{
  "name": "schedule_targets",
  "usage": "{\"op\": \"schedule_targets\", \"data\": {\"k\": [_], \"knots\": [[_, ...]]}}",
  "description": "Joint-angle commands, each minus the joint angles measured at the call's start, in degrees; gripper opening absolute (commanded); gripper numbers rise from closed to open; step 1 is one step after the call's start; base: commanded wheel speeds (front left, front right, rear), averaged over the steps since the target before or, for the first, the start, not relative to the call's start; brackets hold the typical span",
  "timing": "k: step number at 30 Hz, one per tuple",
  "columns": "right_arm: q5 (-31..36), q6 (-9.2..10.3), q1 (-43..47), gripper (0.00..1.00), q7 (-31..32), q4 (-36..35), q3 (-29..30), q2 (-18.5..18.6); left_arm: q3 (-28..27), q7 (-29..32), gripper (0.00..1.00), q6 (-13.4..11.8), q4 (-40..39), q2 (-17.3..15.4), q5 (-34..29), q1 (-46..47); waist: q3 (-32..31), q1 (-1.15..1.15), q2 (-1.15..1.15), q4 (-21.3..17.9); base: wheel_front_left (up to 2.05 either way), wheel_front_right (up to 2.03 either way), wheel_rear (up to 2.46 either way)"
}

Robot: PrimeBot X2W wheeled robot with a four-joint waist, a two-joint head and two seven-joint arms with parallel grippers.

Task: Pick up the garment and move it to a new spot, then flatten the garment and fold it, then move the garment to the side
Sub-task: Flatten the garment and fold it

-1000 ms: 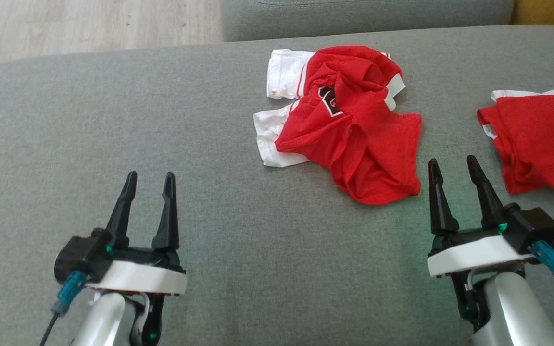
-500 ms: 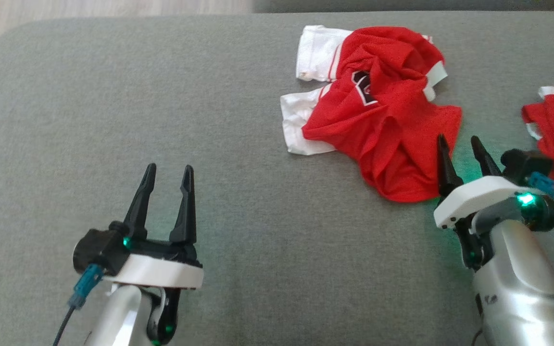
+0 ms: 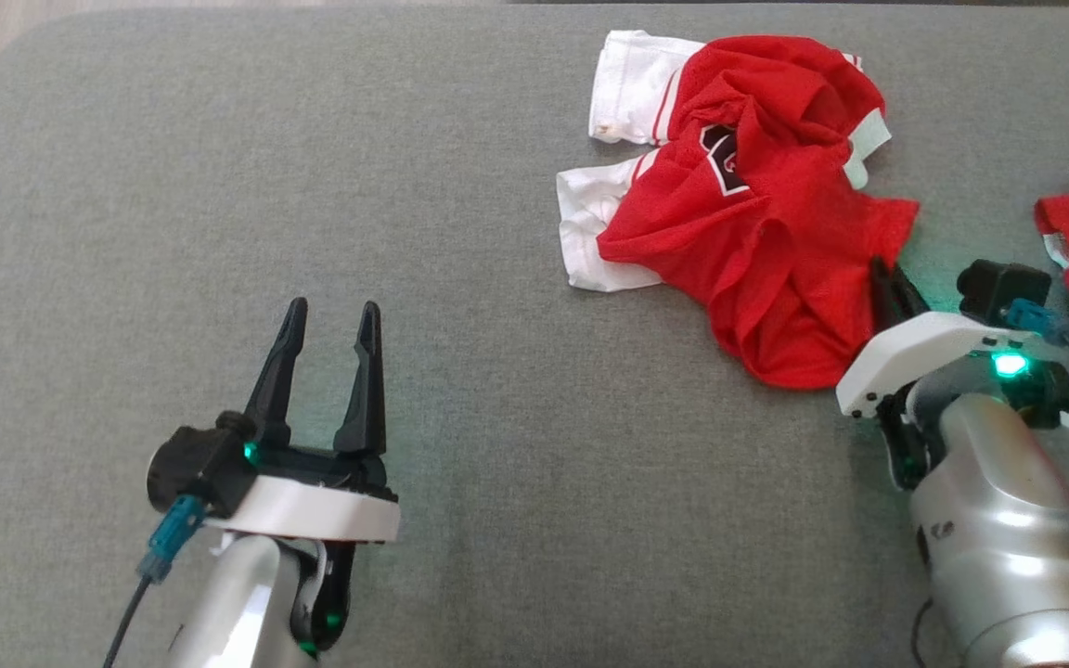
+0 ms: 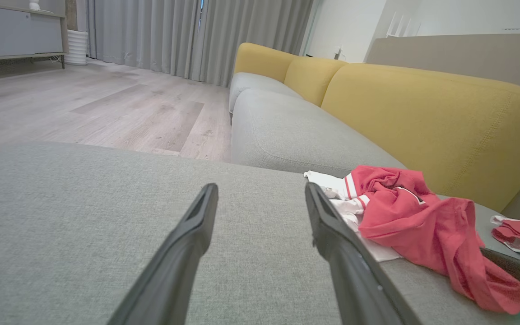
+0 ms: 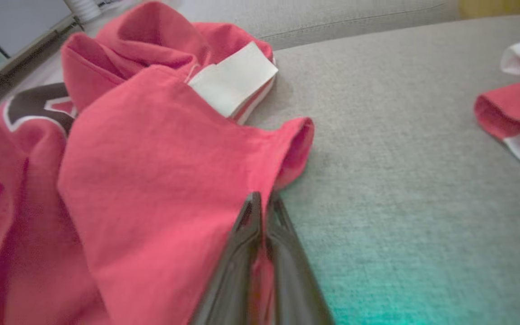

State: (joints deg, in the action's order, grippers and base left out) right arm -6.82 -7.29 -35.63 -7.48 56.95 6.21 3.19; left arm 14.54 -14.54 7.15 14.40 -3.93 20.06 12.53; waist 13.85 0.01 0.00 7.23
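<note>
1. The crumpled red-and-white jersey lay toward the far right of the grey cushion.
2. The right gripper was pinched together on the jersey's near red edge.
3. The left gripper hovered with fingers spread, well apart from the jersey.

A home living room. In the left wrist view, a sofa with yellow back cushions and grey seat cushions runs toward one o'clock; pale wood-plank floor spreads at ten o'clock, ending at floor-length grey curtains at twelve and a low grey cabinet at eleven.
</note>
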Motion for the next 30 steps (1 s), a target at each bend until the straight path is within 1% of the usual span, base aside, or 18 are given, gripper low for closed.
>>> {"op": "schedule_targets", "data": {"k": [1,3,9,10,13,14,15,16,18,21,23,25,26,30], "knots": [[2.8,-0.2,-2.3,0.0,-1.9,-0.9,0.0,0.5,-2.0,-0.5,1.0,0.3,-1.6,-0.2,-0.5,1.8,-0.2,-0.01,0.0,-0.3,0.0,0.0,0.0],[5.5,-0.2,-3.7,0.0,-2.7,-1.1,1.7,2.4,-1.8,-0.5,1.0,0.3,-1.6,-0.2,-0.4,1.9,-0.4,-0.01,0.0,-0.4,0.0,0.0,0.0],[13.5,-0.2,-8.6,0.0,-2.4,-2.0,6.4,10.2,-0.8,-0.5,1.0,0.3,-1.9,0.0,0.1,2.6,-0.8,-0.01,0.0,0.3,0.0,0.0,0.0],[13.5,-0.2,-8.6,0.0,-2.4,-2.0,6.4,10.2,-0.8,-0.5,1.0,0.3,-1.9,0.0,0.1,2.6,-0.8,-0.01,0.0,0.3,0.0,0.0,0.0],[17.1,-0.2,-10.7,0.0,-2.1,-1.9,8.1,12.2,-0.6,-0.5,1.0,0.3,-1.9,0.1,0.2,3.0,-0.8,-0.01,0.0,0.6,0.0,0.0,0.0],[18.2,-0.2,-11.1,0.95,-2.1,-1.7,8.5,12.3,-0.6,-0.5,1.0,0.3,-1.8,0.2,0.3,3.0,-0.9,-0.01,0.0,0.6,0.0,0.0,0.0],[19.3,-0.2,-11.5,1.0,-2.2,-1.6,8.8,12.3,-0.6,-0.5,1.0,0.3,-1.7,0.2,0.3,3.1,-1.0,-0.01,0.0,0.6,0.0,0.0,0.0],[20.5,-0.2,-11.8,1.0,-2.3,-1.5,8.9,12.1,-0.7,-0.5,1.0,0.3,-1.7,0.2,0.3,3.1,-1.1,-0.01,0.0,0.5,0.0,0.0,0.0],[21.5,-0.2,-12.1,1.0,-3.4,-1.5,9.6,10.3,-0.8,-0.5,1.0,0.3,-1.7,0.2,0.3,3.1,-1.5,-0.01,0.0,0.1,0.0,0.0,0.0],[21.9,-0.2,-11.5,1.0,-5.6,-2.0,9.4,6.5,-1.3,-0.5,1.0,0.3,-1.9,0.1,0.2,2.8,-2.3,-0.01,0.0,-0.7,0.0,0.0,0.0],[21.3,-0.2,-10.2,1.0,-6.7,-3.0,8.1,3.7,-1.8,-0.5,1.0,0.3,-2.1,0.0,0.2,2.5,-3.0,-0.01,0.0,-1.5,0.0,0.0,0.0],[19.6,-0.2,-8.4,1.0,-7.3,-4.6,5.8,1.6,-2.4,-0.5,1.0,0.3,-2.3,-0.1,0.0,2.1,-3.6,-0.01,0.0,-2.5,0.0,0.0,0.0],[17.0,-0.2,-5.8,1.0,-7.5,-8.0,2.2,0.4,-3.0,-0.5,1.0,0.3,-2.5,-0.2,0.1,1.6,-4.3,-0.01,0.0,-3.6,0.0,0.0,0.0],[8.5,-0.2,2.9,1.0,-7.5,-18.5,-6.5,-0.3,-3.8,-0.5,1.0,0.3,-2.8,-0.1,0.0,0.6,-5.6,-0.01,0.0,-5.7,0.0,0.0,0.0]]}}
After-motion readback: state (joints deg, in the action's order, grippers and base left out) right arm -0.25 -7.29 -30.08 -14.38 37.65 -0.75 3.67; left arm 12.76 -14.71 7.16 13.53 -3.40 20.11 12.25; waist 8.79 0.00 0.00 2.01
